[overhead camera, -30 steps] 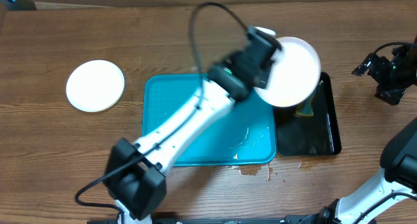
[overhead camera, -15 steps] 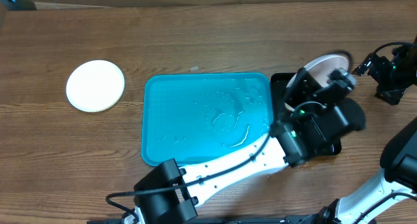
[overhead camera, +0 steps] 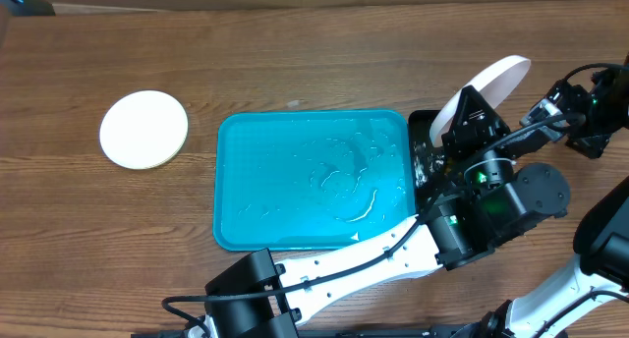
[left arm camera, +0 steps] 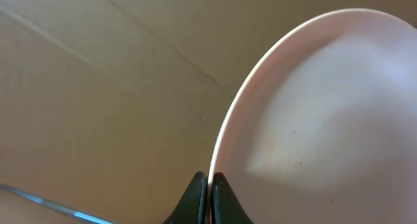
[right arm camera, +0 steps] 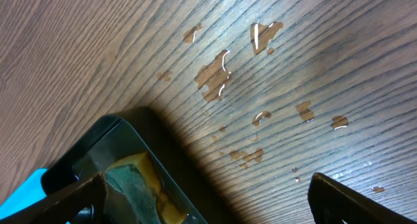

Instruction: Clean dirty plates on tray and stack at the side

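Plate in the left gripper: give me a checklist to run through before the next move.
1. Grip: left gripper shut on the plate rim: ok.
2. Face of the plate clean: not ok, small brown specks show.
3. Helper: right gripper open, holding nothing: ok.
4. Tool: sponge lying in the black tray: ok.
5. Stack spot: second plate flat on the table, left of the blue tray: ok.
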`<state>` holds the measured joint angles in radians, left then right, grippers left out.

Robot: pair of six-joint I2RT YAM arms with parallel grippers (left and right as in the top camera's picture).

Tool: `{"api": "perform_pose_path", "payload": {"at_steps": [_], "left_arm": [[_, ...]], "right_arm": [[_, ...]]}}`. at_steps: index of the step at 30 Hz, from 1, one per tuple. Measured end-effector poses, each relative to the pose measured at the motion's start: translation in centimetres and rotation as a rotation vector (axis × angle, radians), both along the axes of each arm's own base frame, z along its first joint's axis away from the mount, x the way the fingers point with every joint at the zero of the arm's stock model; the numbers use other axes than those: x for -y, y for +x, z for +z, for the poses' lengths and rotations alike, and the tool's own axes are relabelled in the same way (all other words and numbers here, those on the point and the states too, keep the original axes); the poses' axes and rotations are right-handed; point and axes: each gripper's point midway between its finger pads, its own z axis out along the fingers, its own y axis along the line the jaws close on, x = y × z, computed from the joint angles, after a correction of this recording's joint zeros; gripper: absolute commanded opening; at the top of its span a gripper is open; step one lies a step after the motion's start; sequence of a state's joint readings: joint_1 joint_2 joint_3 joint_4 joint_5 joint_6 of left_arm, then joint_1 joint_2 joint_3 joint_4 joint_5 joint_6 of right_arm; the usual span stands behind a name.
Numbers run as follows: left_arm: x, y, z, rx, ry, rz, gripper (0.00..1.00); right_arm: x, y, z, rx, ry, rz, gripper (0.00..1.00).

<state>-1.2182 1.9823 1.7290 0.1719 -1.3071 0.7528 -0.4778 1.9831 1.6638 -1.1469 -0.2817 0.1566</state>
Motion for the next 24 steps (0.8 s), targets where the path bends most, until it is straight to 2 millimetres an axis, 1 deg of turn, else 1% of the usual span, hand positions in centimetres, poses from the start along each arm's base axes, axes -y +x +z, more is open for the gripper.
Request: {"api": "perform_pose_path", "payload": {"at_steps": [7, 10, 12, 14, 17, 19, 21, 24], "left_arm": [[-0.4, 0.1, -0.1, 0.001, -0.017, 0.023, 0.04], [-1.2, 0.6, -1.3, -0.027, -0.010, 0.047, 0.04], [-2.1, 1.3, -2.8, -0.067, 0.016, 0.063, 0.04], [-3.3, 2.2, -4.8, -0.126, 0.036, 0.071, 0.04], [-5.2, 3.8, -8.5, -0.263, 0.008, 0.065, 0.04], [-6.5, 4.7, -10.9, -0.370, -0.058, 0.066, 0.04], [-7.7, 5.8, -13.2, -0.484, -0.163, 0.072, 0.04], [-9.3, 7.8, -15.4, -0.623, -0.346, 0.081, 0.04]], "right_arm": [[0.0, 0.0, 0.0, 0.000, 0.000, 0.000, 1.00], [0.0, 0.0, 0.0, 0.000, 0.000, 0.000, 1.00], [0.0, 0.0, 0.0, 0.001, -0.001, 0.000, 1.00], [0.0, 0.0, 0.0, 0.001, -0.001, 0.000, 1.00], [0.0, 0.0, 0.0, 0.000, -0.001, 0.000, 1.00], [0.0, 0.0, 0.0, 0.000, -0.001, 0.000, 1.00], [0.0, 0.0, 0.0, 0.000, -0.001, 0.000, 1.00], [0.0, 0.0, 0.0, 0.000, 0.000, 0.000, 1.00]]}}
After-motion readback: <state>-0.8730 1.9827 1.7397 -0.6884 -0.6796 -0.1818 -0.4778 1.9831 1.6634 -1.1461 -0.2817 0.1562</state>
